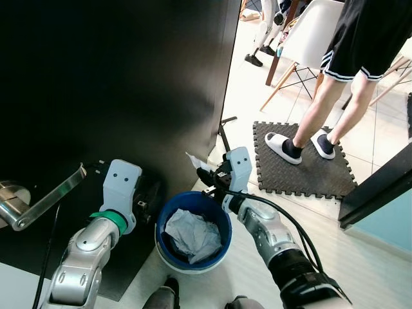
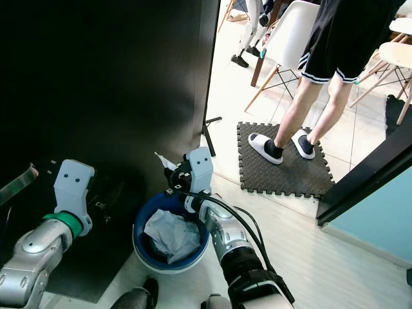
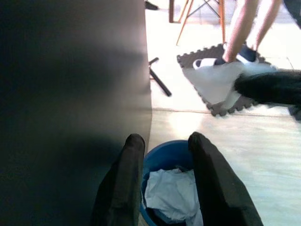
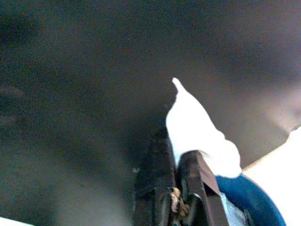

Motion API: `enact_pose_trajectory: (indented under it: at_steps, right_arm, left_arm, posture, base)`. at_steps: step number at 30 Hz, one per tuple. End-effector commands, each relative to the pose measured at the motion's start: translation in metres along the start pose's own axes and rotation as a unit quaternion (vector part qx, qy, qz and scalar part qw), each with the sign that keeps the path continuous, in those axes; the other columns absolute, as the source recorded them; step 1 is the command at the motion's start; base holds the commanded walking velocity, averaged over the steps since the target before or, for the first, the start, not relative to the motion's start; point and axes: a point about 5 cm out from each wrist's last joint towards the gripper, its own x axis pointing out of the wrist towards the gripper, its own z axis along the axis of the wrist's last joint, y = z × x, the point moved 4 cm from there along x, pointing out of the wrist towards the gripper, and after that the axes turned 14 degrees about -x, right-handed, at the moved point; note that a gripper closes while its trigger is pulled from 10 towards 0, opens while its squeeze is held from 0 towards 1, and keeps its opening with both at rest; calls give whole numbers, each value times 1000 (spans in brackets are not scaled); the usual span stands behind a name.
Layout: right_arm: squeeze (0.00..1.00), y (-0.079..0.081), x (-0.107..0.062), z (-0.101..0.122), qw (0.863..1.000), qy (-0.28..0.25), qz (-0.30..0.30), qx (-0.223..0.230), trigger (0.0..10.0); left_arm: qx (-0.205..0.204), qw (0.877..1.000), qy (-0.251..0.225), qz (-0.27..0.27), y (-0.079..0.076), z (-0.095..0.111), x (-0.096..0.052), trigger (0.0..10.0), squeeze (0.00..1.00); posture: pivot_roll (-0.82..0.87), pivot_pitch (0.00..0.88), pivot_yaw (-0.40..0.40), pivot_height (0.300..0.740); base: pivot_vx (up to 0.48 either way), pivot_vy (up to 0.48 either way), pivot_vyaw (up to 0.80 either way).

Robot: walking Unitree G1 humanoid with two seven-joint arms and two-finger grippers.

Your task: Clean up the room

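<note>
A blue bin (image 1: 193,238) stands on the pale floor (image 1: 302,206) directly below the robot's head camera, holding crumpled white paper (image 1: 192,235) in its bowl. At about nine o'clock of the bin, the left end effector (image 3: 162,183) hovers well clear of the rim, its two black fingers (image 3: 124,183) parted with nothing between them. At about one o'clock of the bin, over its far rim, the right end effector (image 1: 207,175) is clamped on a small white paper scrap (image 1: 193,159) that sticks up from its fingertips against a tall black door (image 1: 129,84). A metal lever handle (image 1: 45,196) projects from the door at the left edge. Farther off, at about two o'clock, a person (image 1: 347,71) in dark shorts and white slides stands on a dark foam mat (image 1: 302,167), with a white chair (image 1: 302,38) on wooden legs behind.
</note>
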Motion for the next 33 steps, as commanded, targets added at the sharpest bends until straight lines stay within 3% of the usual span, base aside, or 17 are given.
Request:
enact_pose_trajectory:
  at_steps: [1, 4, 9, 17, 18, 19, 24, 25, 27, 29, 33]
  right_arm:
    - [0, 3, 2, -4, 1000, 4, -2, 14, 10000]
    - [0, 4, 9, 0, 1000, -2, -10, 21, 10000]
    - [0, 3, 19, 8, 1000, 5, -20, -18, 10000]
    - [0, 6, 17, -9, 998, 43, -15, -44, 10000]
    - [0, 6, 17, -9, 998, 43, -15, -44, 10000]
    - [0, 9, 16, -14, 998, 49, -12, -35, 10000]
    - [0, 12, 16, -18, 998, 54, -11, -31, 10000]
    - [420, 14, 16, -18, 998, 54, -12, -25, 10000]
    - [420, 14, 17, -18, 998, 53, -12, -22, 10000]
    - [1000, 16, 19, -16, 999, 50, -11, -15, 10000]
    - [1000, 19, 22, -13, 999, 47, -4, -6, 10000]
  left_arm:
    - [-2, 1000, 14, -15, -5, -4, -3, 10000, 0]
    - [2, 999, 18, -30, -10, -1, -7, 10000, 0]
    - [17, 995, 44, -83, -26, -2, -25, 10000, 0]
    - [62, 992, 91, -63, -28, -26, -29, 10000, 0]
    - [62, 992, 91, -63, -28, -26, -29, 10000, 0]
    - [42, 990, 114, -73, -32, -40, -33, 10000, 0]
    - [6, 988, 128, -85, -37, -48, -39, 10000, 0]
    - [1, 988, 129, -83, -38, -49, -43, 10000, 0]
    - [-1, 988, 129, -81, -38, -49, -44, 10000, 0]
    - [-3, 988, 129, -81, -40, -48, -49, 10000, 0]
    - [-4, 989, 127, -78, -40, -46, -52, 10000, 0]
  posture:
    - [51, 131, 24, 714]
    - [57, 141, 25, 714]
    - [77, 167, 19, 714]
    - [89, 179, 15, 714]
    - [89, 179, 15, 714]
    - [90, 188, 15, 714]
    - [97, 199, 15, 714]
    - [110, 208, 16, 714]
    - [110, 208, 16, 714]
    - [115, 210, 16, 714]
    - [134, 214, 15, 714]
  base:
    - [0, 0, 0]
    - [0, 0, 0]
    - [0, 0, 0]
    - [0, 0, 0]
    - [0, 0, 0]
    - [0, 0, 0]
    - [0, 0, 0]
    - [0, 0, 0]
    - [0, 0, 0]
    - [0, 0, 0]
    - [0, 0, 0]
